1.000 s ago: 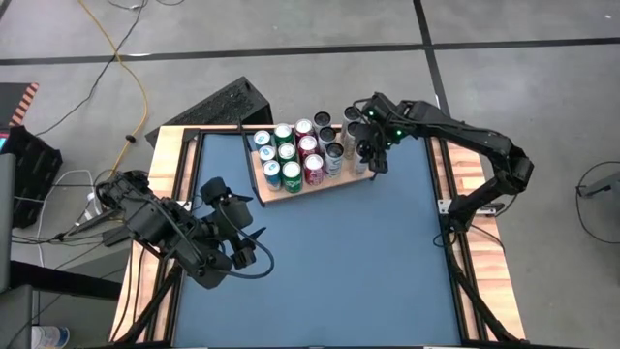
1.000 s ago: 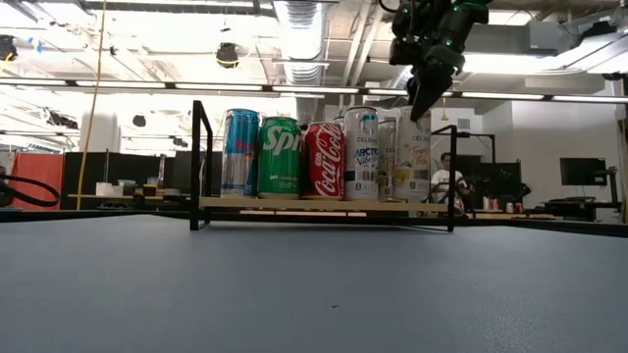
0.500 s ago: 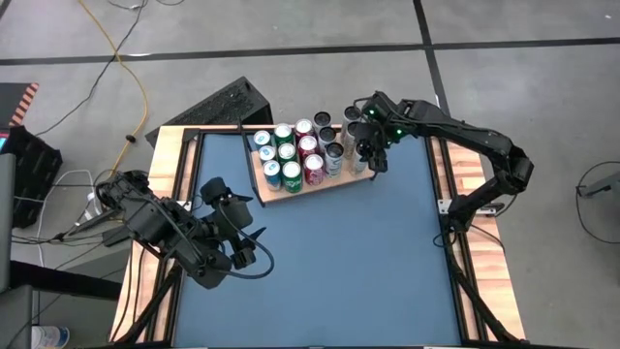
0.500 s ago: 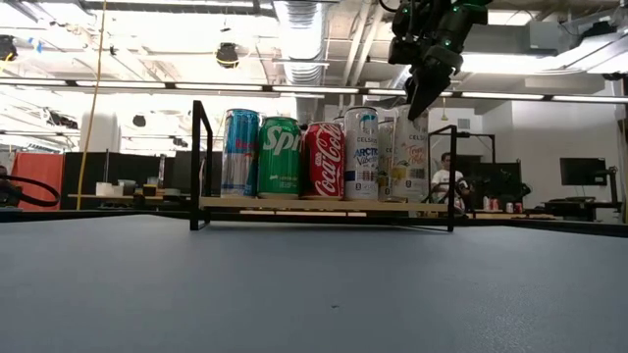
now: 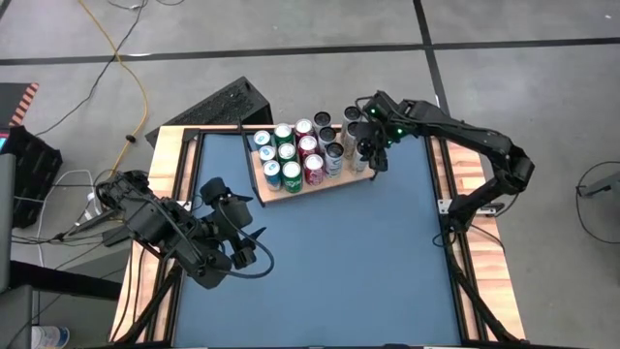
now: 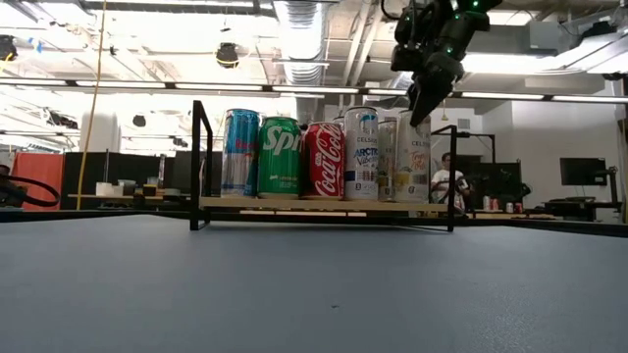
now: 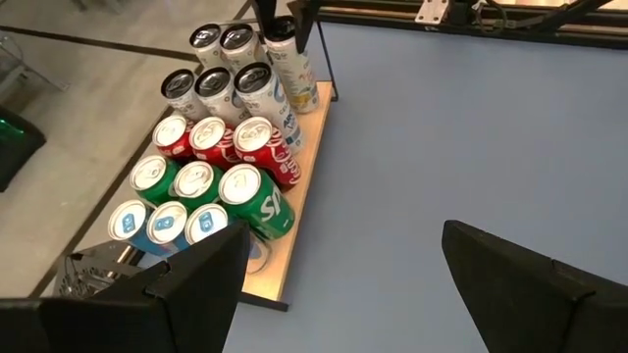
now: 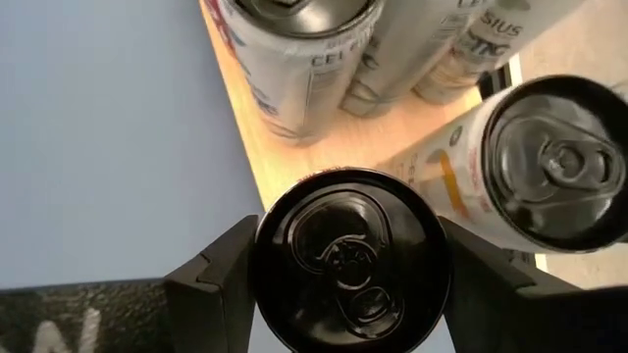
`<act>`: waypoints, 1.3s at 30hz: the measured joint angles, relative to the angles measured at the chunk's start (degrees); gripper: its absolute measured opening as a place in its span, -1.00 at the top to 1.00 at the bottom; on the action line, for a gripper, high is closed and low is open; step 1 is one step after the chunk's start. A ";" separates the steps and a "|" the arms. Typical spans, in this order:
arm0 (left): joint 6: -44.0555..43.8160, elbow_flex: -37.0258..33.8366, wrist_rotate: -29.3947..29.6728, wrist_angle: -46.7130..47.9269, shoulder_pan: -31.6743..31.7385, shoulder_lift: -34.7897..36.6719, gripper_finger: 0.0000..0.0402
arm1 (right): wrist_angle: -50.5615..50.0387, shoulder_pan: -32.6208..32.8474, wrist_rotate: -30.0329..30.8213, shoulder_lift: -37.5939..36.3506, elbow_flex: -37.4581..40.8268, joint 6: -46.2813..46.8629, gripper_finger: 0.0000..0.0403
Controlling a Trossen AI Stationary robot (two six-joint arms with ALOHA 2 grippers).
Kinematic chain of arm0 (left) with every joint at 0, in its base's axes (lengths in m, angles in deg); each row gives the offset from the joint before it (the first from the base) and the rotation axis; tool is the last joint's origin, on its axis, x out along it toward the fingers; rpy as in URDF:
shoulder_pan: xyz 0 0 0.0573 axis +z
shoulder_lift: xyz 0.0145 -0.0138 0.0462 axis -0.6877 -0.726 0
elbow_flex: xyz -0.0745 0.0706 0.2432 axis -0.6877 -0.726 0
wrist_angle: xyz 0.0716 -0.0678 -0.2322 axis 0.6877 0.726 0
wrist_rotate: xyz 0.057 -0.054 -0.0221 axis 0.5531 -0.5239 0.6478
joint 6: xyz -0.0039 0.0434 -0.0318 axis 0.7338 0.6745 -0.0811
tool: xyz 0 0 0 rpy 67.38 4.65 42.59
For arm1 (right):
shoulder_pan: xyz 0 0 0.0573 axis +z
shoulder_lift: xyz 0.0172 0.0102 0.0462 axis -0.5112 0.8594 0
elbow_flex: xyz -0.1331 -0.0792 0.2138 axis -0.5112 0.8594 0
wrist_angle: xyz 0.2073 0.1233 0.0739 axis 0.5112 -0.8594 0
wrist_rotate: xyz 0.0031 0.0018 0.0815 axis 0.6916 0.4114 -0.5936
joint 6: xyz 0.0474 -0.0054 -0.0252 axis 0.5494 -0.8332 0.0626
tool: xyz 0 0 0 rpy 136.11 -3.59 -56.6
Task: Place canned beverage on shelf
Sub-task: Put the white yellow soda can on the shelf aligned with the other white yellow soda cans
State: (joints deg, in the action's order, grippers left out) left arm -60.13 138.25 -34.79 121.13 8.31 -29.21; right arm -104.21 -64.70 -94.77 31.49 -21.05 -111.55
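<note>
The canned beverage [image 8: 351,268], a tall pale can with a dark lid, sits between the fingers of the right gripper [image 5: 375,155], which flank it on both sides at the shelf's end corner. From the wrist view I cannot tell whether the pads are pressing the can or have just let it go, and the low view [image 6: 413,155] shows the can's base down on the shelf [image 6: 324,206] with the gripper directly above it.

My reading is that this is the end of the placing step: the can stands upright in the last row, just beside a pale can with an orange mark [image 8: 520,167]. The next move would call for the fingers to be spread, then a straight lift, since the neighbouring cans [image 7: 221,147] stand close and a sideways drift could tip them.

The left gripper [image 5: 242,240] waits well away, spread wide over the blue table [image 5: 358,262].

From above, the arm hides the can.
</note>
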 joint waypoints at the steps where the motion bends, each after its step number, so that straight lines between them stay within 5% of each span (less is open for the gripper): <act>1: -0.22 0.00 0.00 0.01 0.00 0.00 -0.62 | 0.25 -0.01 0.00 0.00 0.35 0.02 -0.19; 13: -0.46 0.01 0.72 0.01 0.00 0.00 -0.62 | 0.98 0.83 0.00 -0.09 0.82 -0.05 -0.23; 26: -0.46 0.02 1.29 0.01 0.24 0.00 -0.62 | 0.41 0.94 3.48 0.06 0.98 -0.05 -0.64; 39: 0.13 0.02 0.85 0.01 1.79 0.00 -0.62 | -1.92 -0.80 5.25 0.03 -4.30 -0.23 -0.62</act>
State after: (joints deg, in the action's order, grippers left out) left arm -60.00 138.27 -33.94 121.14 10.10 -29.21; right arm -106.13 -65.50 -89.53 31.53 -25.35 -111.78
